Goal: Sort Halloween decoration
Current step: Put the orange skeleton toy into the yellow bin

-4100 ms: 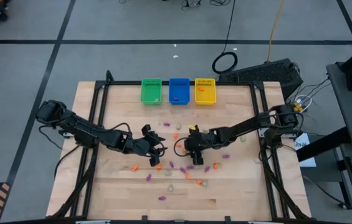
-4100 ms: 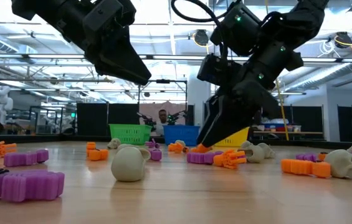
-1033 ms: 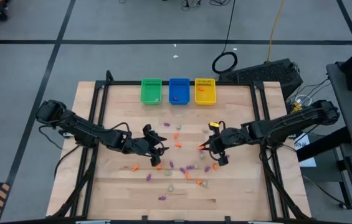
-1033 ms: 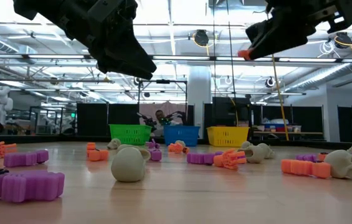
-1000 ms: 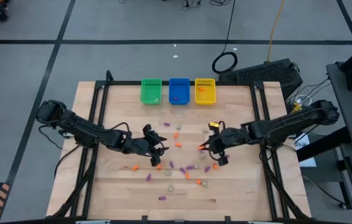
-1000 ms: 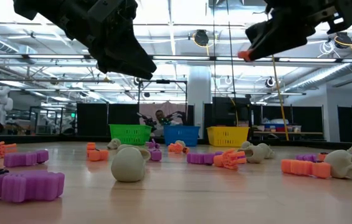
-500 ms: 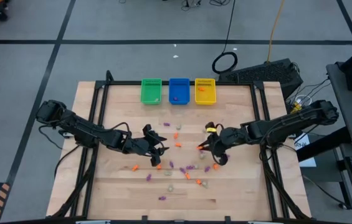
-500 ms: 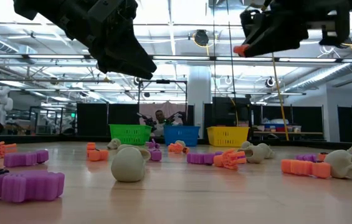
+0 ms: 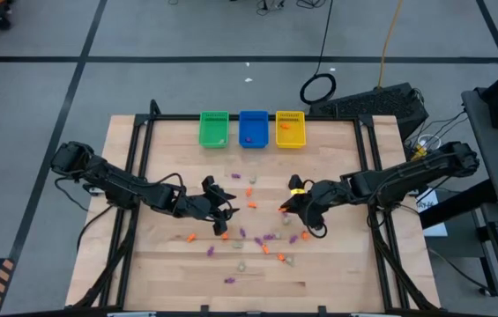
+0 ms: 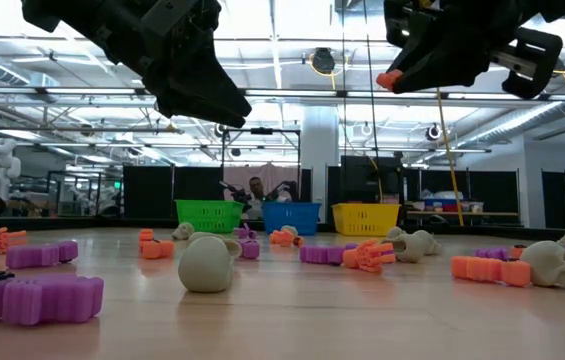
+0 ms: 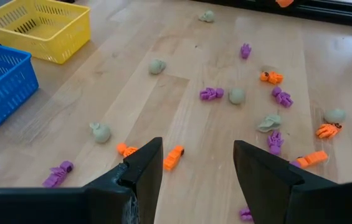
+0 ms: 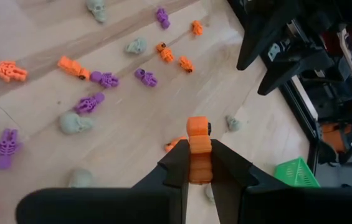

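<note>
The Halloween decoration is a scatter of tiny orange, purple and pale trinkets (image 9: 262, 239) lying on the wooden table, mostly in its middle. One orange trinket (image 12: 195, 128) is high above the table in my right gripper (image 9: 287, 208), which is shut on it right of centre. Left of centre, my left gripper (image 9: 224, 213) hangs open above the table, with nothing between its fingers (image 11: 144, 163). In the low view both grippers are well above the trinkets, the left one (image 10: 217, 100) and the right one (image 10: 394, 78). My right gripper pinches the orange trinket's lower part (image 12: 196, 154) between its two fingers. The trinket's free end (image 12: 195, 124) sticks out past the fingertips. The fingers come from the table's right side, slanting down. The trinket is lifted clear of the table.
Three small bins stand in a row at the table's far edge: green (image 9: 214, 129), blue (image 9: 253, 129) and yellow (image 9: 290, 129). A black frame (image 9: 365, 167) runs along the table's sides. A person shows far off behind the bins in the low view.
My right gripper has drifted a little toward the table's right edge and has turned about its wrist, now shut on the orange trinket high above the table.
</note>
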Available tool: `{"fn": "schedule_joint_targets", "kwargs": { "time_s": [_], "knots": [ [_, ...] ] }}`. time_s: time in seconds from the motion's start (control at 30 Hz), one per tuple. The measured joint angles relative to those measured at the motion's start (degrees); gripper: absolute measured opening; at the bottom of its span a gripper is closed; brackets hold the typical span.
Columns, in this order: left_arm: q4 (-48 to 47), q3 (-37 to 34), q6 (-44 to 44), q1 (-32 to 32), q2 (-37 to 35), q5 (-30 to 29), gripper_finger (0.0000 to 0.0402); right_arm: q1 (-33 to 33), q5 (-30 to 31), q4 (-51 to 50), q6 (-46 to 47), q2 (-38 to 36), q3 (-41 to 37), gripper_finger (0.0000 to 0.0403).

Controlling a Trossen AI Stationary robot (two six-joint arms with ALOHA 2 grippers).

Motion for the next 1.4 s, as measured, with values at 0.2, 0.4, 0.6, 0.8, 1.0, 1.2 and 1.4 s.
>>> {"fn": "schedule_joint_targets", "kwargs": {
  "time_s": [0.2, 0.4, 0.6, 0.8, 1.0, 1.2, 1.4],
  "knots": [
    [0.02, 0.00, -0.02, 0.00, 0.00, -0.01, 0.0193, 0.00, 0.00, 0.02, -0.06, 0.00, -0.02, 0.0038],
    [0.04, 0.00, -0.24, 0.00, 0.00, 0.00, 0.0193, 0.00, -0.02, 0.02, 2.91, 0.00, -0.02, 0.0038],
    [0.04, 0.00, -0.26, 0.02, 0.00, -0.01, 0.0193, 0.00, -0.02, 0.07, 13.37, 0.00, -0.02, 0.0039],
    [0.54, 0.00, -0.26, 0.02, 0.00, 0.00, 0.0193, 0.00, -0.04, 0.07, 27.65, 0.00, 0.00, 0.0039],
    [0.72, 0.00, -0.26, 0.02, 0.00, 0.00, 0.0193, -0.02, -0.04, 0.11, 41.08, 0.00, 0.00, 0.0039],
    [0.72, 0.00, -0.28, 0.02, 0.00, 0.00, 0.0193, 0.00, -0.09, 0.11, 52.59, 0.00, 0.00, 0.0039],
    [0.78, 0.00, -0.28, 0.02, 0.00, 0.00, 0.0193, -0.01, -0.09, 0.11, 62.39, 0.00, 0.00, 0.0039]
  ]
}}
